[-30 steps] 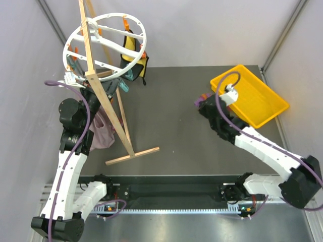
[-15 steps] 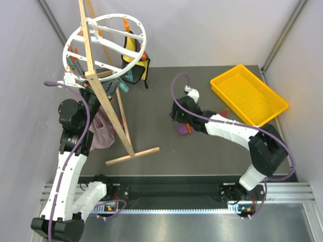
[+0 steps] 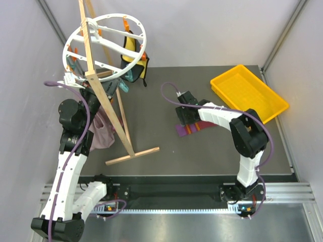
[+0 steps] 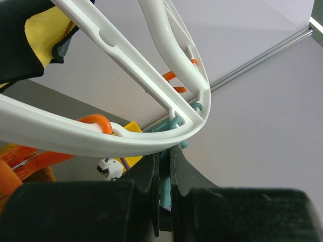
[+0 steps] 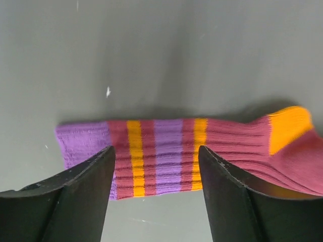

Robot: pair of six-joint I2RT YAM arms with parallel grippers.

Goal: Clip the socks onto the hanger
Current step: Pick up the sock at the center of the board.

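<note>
Sock, striped maroon, purple and orange, lies flat on the dark table directly under the right gripper, whose jaws are spread over its cuff end. Light, limp and ribbed, it likely pinches best at the purple cuff. Left gripper squeezes a teal clip on the hanger rim.

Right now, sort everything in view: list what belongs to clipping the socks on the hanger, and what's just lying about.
For the job: sock, hanger, teal clip, wooden stand.
Lying about: yellow tray, pale mauve cloth. Already clipped on the hanger: yellow-and-black garment.
</note>
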